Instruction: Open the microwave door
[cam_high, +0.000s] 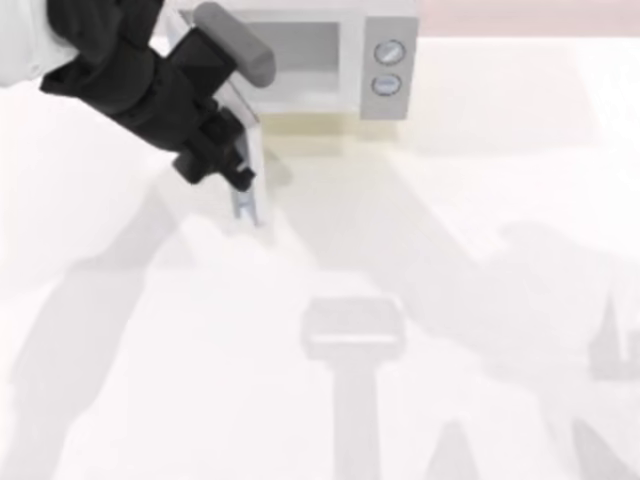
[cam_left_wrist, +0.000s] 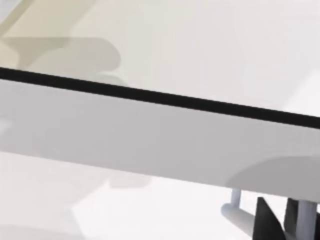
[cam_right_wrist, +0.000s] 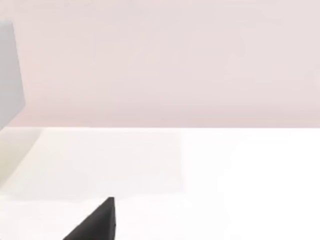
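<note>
A: Where's the microwave (cam_high: 330, 65)?
B: Far edge of the table (cam_high: 450, 300), knob panel (cam_high: 388, 68) on its right end.
A: Door?
B: The microwave door (cam_high: 245, 160) is swung out toward the front from the microwave's left side, pale interior exposed.
A: Left gripper (cam_high: 238, 178)?
B: At the door's free edge, fingers (cam_left_wrist: 265, 220) closed around the handle (cam_left_wrist: 240, 217).
A: Right gripper (cam_right_wrist: 95, 222)?
B: Only a dark tip in its wrist view, right of the microwave. Opening: can't tell.
</note>
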